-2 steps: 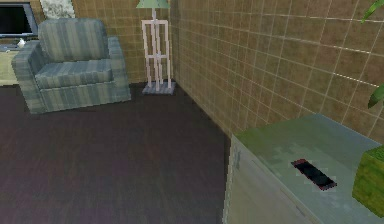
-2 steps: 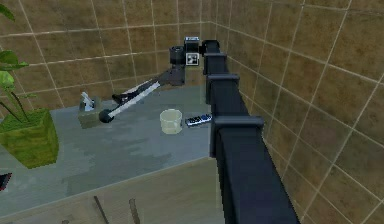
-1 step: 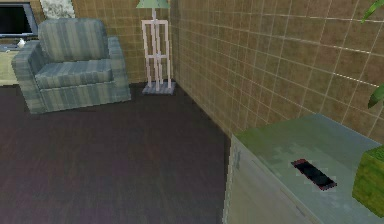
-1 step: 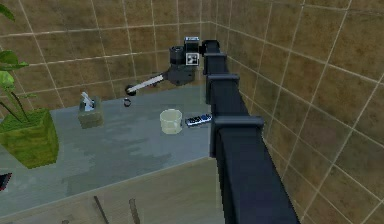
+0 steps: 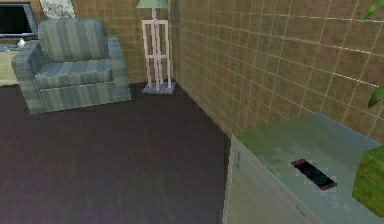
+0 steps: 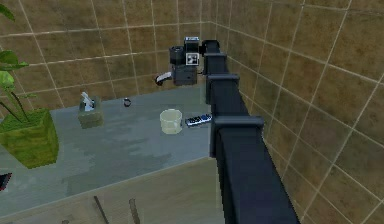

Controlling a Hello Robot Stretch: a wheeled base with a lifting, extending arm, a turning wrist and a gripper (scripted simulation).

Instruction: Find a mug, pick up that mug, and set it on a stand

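A pale, cup-shaped mug [image 6: 172, 120] stands on the grey-green tabletop [image 6: 120, 150] in the arm side view. The dark arm bar rises past the mug's right side. My gripper [image 6: 163, 73] is at the bar's far end, up the picture from the mug, by two white marked squares. Only bare tiled wall lies behind its thin fingers [image 6: 159, 78], so it holds nothing. In the forward view the same table [image 5: 290, 140] fills the lower right corner.
A dark flat remote [image 6: 198, 120] [image 5: 314, 173] lies beside the mug. A green planter [image 6: 30, 138] with a leafy plant, a small tissue box and a tiny dark thing [image 6: 127, 101] share the table. Ahead are a striped armchair [image 5: 72, 62], a white-framed floor lamp [image 5: 157, 55] and open dark floor.
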